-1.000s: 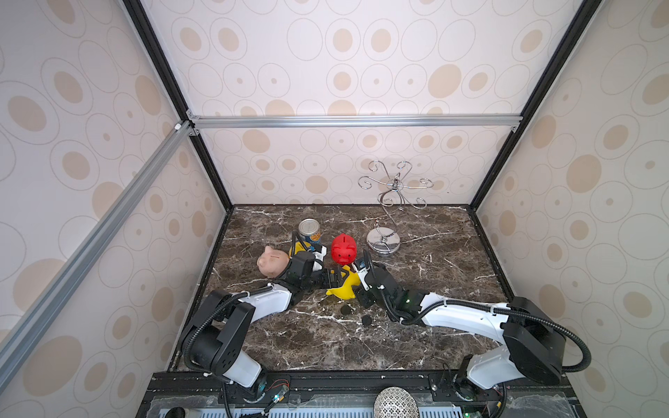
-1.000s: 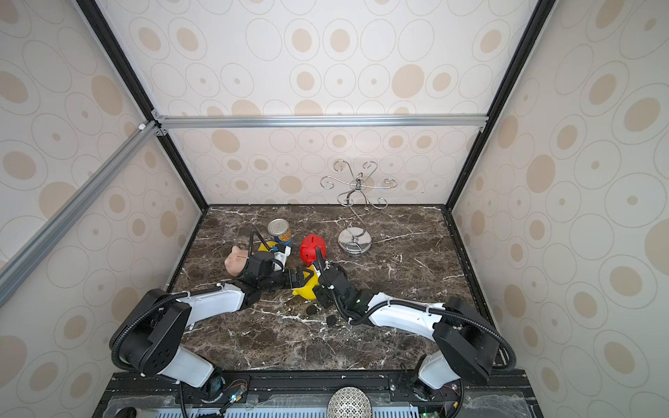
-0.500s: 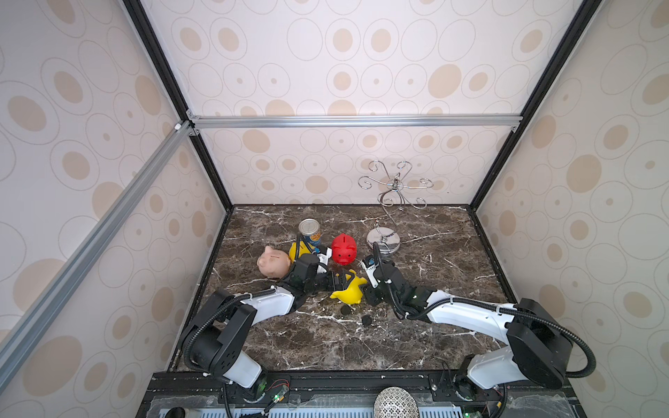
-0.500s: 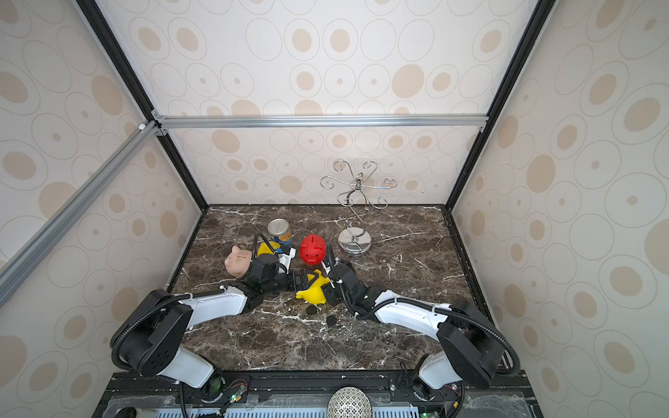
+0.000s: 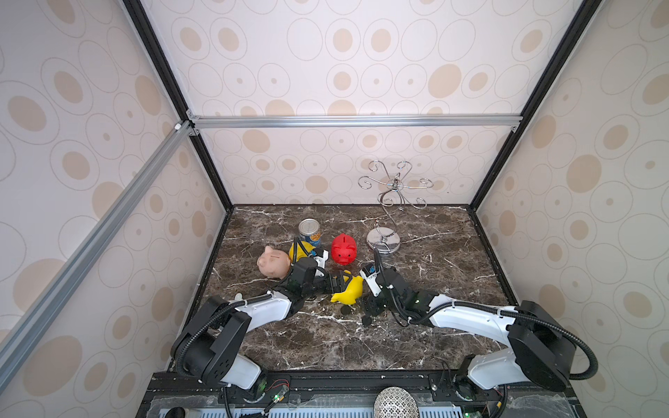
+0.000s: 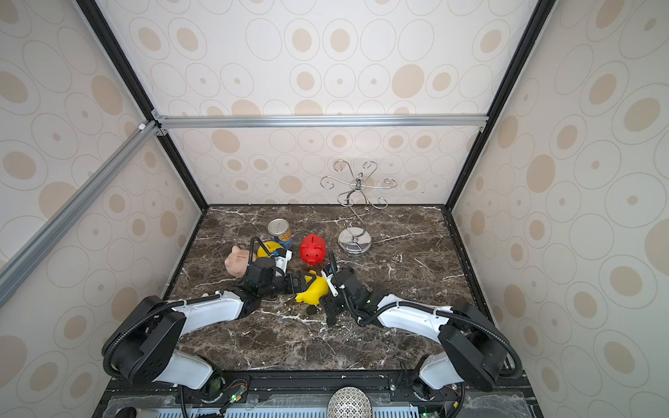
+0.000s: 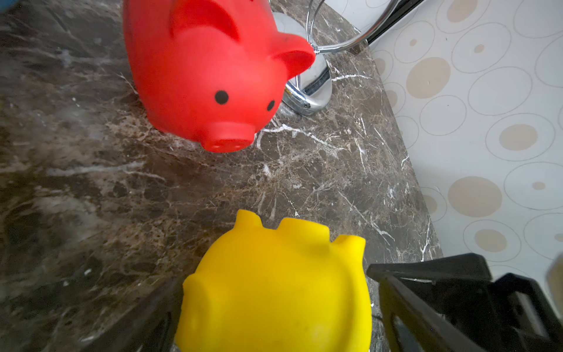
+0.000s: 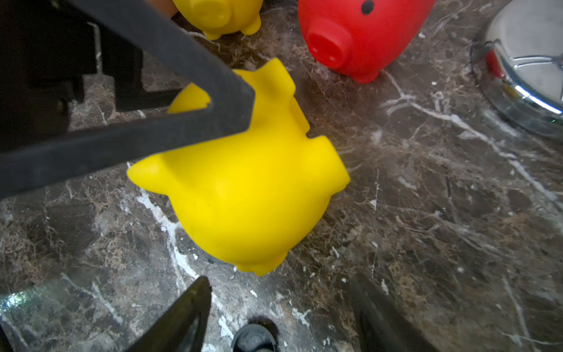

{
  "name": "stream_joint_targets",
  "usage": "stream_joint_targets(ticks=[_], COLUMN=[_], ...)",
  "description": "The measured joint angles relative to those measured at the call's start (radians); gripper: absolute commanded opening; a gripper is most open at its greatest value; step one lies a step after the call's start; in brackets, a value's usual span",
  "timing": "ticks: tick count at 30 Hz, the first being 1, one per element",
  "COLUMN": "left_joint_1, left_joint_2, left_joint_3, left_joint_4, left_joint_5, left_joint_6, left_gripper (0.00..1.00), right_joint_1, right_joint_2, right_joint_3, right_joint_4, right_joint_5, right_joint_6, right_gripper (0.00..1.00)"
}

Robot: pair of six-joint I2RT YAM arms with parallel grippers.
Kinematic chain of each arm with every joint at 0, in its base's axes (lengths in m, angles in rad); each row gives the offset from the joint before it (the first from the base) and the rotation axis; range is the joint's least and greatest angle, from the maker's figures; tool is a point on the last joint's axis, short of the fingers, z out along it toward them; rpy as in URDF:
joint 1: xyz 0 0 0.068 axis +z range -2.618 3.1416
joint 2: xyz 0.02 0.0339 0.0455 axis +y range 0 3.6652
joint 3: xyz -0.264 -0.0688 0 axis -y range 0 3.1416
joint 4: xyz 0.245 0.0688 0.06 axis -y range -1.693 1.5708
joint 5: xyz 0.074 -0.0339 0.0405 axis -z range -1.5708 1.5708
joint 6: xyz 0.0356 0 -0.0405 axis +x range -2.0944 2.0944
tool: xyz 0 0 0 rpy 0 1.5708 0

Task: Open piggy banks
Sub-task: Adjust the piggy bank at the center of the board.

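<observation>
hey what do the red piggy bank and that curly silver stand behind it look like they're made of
Red piggy bank: probably soft plastic or vinyl, smooth with a dull sheen, rounded moulded ears and snout, one even colour.
Curly silver stand: looks like chromed metal, mirror-bright; its round base reflects the red pig in the right wrist view, and its thin wire arms curl.

**Colours on my worktop**

My worktop (image 5: pixel 434 289) is dark brown marble with white veins. On it, one piggy bank (image 5: pixel 344 249) is red with black eyes; beside it I see two yellow ones (image 5: pixel 349 291) (image 5: pixel 300 249), then a pale pink one (image 5: pixel 273 261). The walls (image 5: pixel 325 54) carry beige ovals on white.
</observation>
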Motion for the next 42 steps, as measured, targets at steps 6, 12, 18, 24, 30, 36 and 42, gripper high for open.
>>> stream_joint_targets(ticks=[6,12,18,24,30,36,42], left_joint_1=[-0.006,-0.009,-0.01,-0.011,-0.012,-0.013,-0.014], left_joint_2=[-0.043,-0.088,-0.102,-0.102,-0.083,0.012,0.037], left_joint_3=[-0.015,-0.021,-0.013,0.051,0.176,0.276,0.283], left_joint_4=[-0.006,-0.046,-0.103,-0.194,-0.292,-0.311,-0.332], left_joint_5=[-0.014,-0.023,-0.021,-0.043,-0.121,-0.139,-0.14], left_joint_6=[-0.009,-0.002,0.021,0.058,0.107,0.135,0.145], left_gripper=[1.0,1.0,1.0,0.99,0.94,0.92,0.95], right_joint_1=[-0.011,-0.063,-0.114,-0.146,-0.148,-0.148,-0.146], right_joint_2=[0.056,0.081,0.095,0.093,0.06,-0.061,-0.013], right_joint_3=[0.01,0.048,0.094,0.107,0.105,0.05,0.024], right_joint_4=[0.002,-0.005,-0.01,-0.018,-0.05,-0.063,-0.068], right_joint_5=[0.031,0.07,0.101,0.106,0.058,-0.02,-0.131], right_joint_6=[-0.002,-0.011,-0.043,-0.065,-0.072,-0.051,-0.025], right_gripper=[0.74,0.74,0.73,0.66,0.61,0.66,0.67])
